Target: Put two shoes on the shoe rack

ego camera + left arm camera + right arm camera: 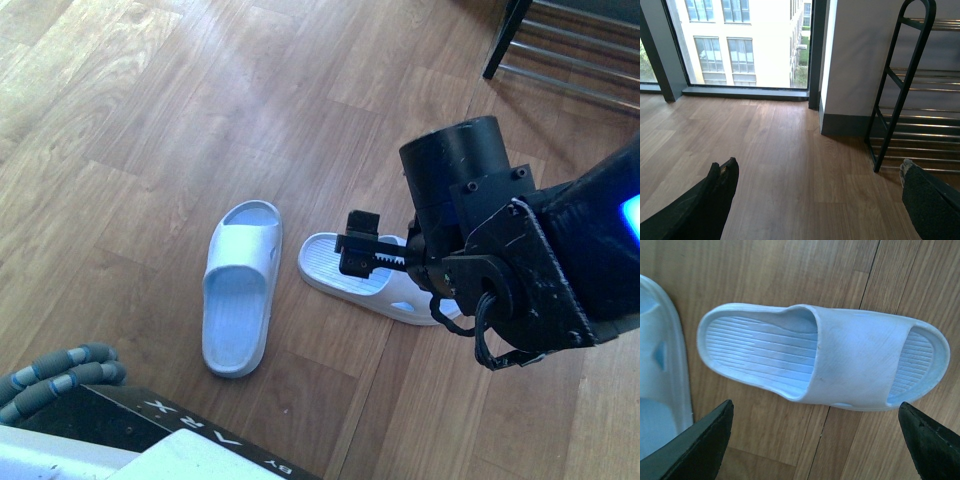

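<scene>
Two pale blue slides lie on the wooden floor. One slide [240, 287] sits to the left, the other slide [345, 280] lies beside it, partly under my right gripper [372, 255]. That gripper hangs open just above this slide [840, 357], its fingers spread wide on either side of the strap and touching nothing. The left slide's edge [660, 375] shows at the side of the right wrist view. My left gripper [817, 185] is open over bare floor, facing the shoe rack [910, 85]. A corner of the shoe rack [570, 45] shows at the far right of the front view.
A white wall stands behind the rack, with a window wall off to the left. A grey wheel with rollers and the robot's base [150, 435] fill the near left of the front view.
</scene>
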Tool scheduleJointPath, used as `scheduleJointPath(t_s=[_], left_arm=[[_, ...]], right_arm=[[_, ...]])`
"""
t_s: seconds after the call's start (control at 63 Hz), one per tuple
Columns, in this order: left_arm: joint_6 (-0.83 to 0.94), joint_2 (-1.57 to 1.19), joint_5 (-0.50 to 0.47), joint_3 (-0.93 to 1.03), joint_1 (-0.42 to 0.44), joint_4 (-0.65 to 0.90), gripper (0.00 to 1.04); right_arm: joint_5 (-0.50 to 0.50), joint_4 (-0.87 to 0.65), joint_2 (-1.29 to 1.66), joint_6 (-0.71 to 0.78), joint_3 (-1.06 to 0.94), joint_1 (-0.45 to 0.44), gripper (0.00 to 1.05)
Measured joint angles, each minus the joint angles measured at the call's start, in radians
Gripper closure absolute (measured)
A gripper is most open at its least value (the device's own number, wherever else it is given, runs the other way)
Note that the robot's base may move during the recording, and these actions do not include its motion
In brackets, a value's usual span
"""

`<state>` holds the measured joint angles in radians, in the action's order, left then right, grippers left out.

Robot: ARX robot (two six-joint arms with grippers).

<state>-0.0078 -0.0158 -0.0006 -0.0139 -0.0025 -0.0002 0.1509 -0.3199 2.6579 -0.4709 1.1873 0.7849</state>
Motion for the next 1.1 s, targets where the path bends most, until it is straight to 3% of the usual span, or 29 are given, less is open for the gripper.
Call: scheduleJointPath(t_s=[0.286,0.524,0.651,0.731,0.747,0.89,1.096], left_arm=[[0.000,0.000,0.000,0.000,0.000,0.000,0.09],[0.000,0.000,0.000,0.000,0.000,0.000,0.09],[0.000,0.000,0.000,0.000,0.000,0.000,0.09],[0.000,0.000,0.000,0.000,0.000,0.000,0.09],[0.000,0.000,0.000,0.000,0.000,0.000,0.09],[0.000,0.000,0.000,0.000,0.000,0.000,0.09],[0.000,0.000,0.000,0.000,0.000,0.000,0.09]], right_arm=[[-0.036,0.101,0.180,-0.047,0.149,0.011,0.09],[0.175,0.090,0.194,0.107,0.148,0.064,0.09],[0.201,0.100,0.182,0.129,0.144,0.031,0.09],[0.187,0.117,0.172,0.089,0.140,0.006,0.09],[0.213,0.169,0.150,-0.127,0.155,-0.011,0.09],[0.098,0.163,0.109,-0.220,0.115,-0.007,0.09],[0.098,0.180,0.099,-0.298,0.135,0.031,0.09]])
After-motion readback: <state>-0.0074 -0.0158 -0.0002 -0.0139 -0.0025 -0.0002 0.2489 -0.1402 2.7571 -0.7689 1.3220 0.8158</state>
